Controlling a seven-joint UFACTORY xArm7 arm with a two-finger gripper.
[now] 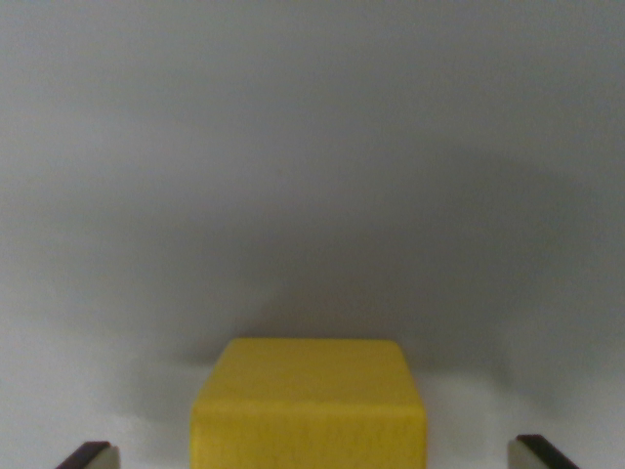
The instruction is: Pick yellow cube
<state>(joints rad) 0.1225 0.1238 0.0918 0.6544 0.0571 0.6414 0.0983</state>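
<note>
A yellow cube (309,401) sits on a plain grey-white surface at the bottom middle of the wrist view, its top face and front face showing. My gripper (311,457) is open. Its two dark fingertips (86,455) peek in at the bottom corners, one on each side of the cube, both well apart from it. The cube lies between the fingers, roughly centred. Its lower part is cut off by the frame edge.
The grey-white surface (312,176) fills the whole view, with a soft shadow around and behind the cube.
</note>
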